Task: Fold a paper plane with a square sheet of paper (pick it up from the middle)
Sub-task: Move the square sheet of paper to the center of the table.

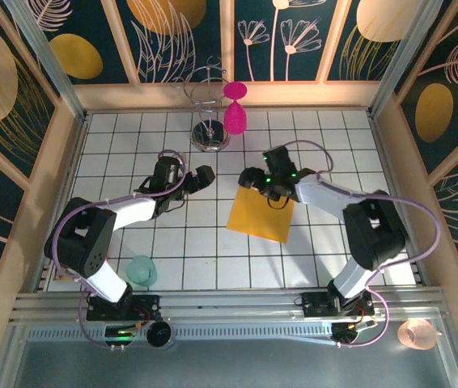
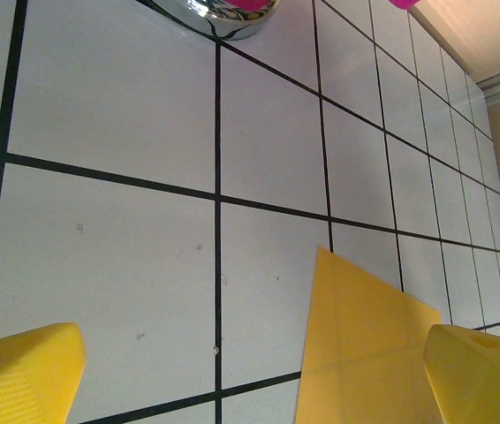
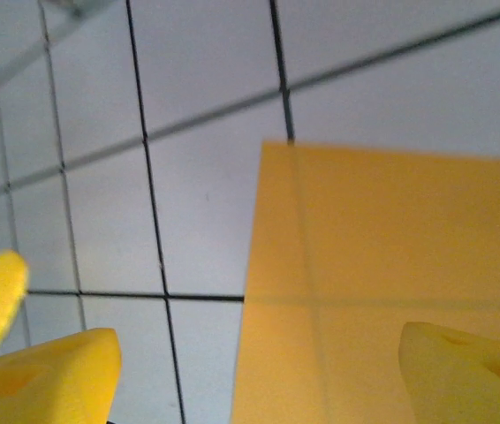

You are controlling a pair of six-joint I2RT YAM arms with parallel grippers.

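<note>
Paper sheet (image 1: 258,218) top edge under right end effector (image 1: 261,187)

The sheet of paper (image 1: 260,217) is plain orange-yellow. The table (image 1: 124,145) is white with a grid of black lines. The goblet (image 1: 235,115) is magenta and the cup (image 1: 141,270) is pale green. The walls (image 1: 19,105) are dark teal with golden ovals and pale flower drawings.

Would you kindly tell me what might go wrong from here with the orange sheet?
1. The square sheet of paper lies flat on the table. The open right gripper straddles its edge, not its middle, so closing there may slide or crumple it.
2. The open left gripper sits close to the sheet's corner, so the two arms might bump if both move in.
</note>
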